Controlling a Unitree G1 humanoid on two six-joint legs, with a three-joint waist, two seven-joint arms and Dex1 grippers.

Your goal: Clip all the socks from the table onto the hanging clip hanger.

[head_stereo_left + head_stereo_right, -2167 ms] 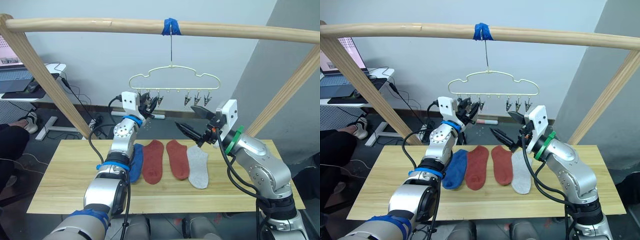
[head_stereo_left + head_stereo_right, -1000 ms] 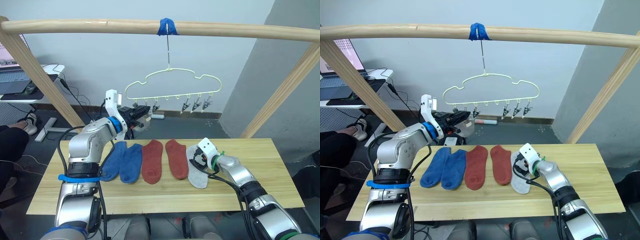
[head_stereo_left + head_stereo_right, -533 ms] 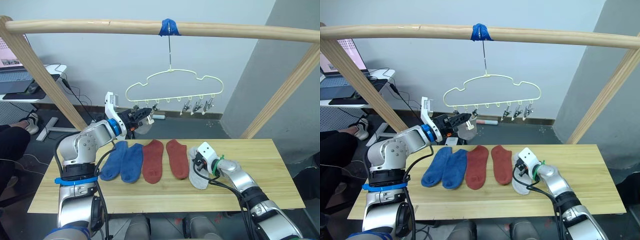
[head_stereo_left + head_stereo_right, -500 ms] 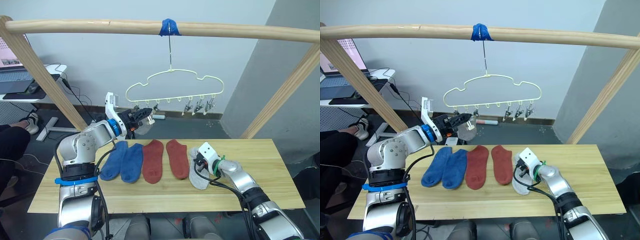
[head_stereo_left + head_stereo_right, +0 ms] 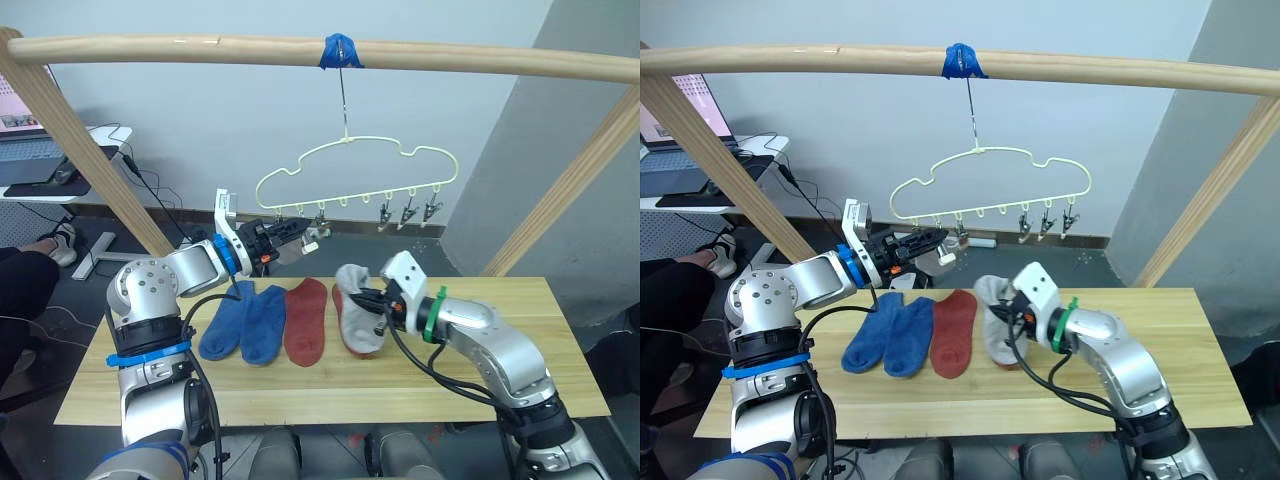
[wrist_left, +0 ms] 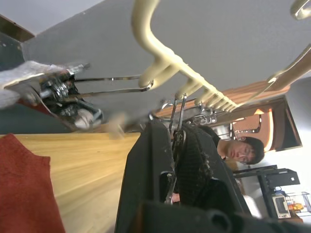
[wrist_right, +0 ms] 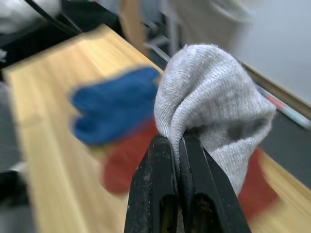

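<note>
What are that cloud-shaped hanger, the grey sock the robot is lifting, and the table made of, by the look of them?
The clip hanger looks like thin wire in a smooth pale yellow coating, probably plastic, with shiny metal clips. The grey sock is soft knit fabric: fuzzy, folding limply in the right gripper. The table looks like pale wood with visible grain.

My table [image 5: 560,330]: 2 blue socks [image 5: 243,322] side by side, 1 rust-red sock [image 5: 306,322] next to them, 2nd red prob. behind the grey one.

Grey sock [image 5: 997,313] — right gripper's [image 5: 1012,309] catch
</note>
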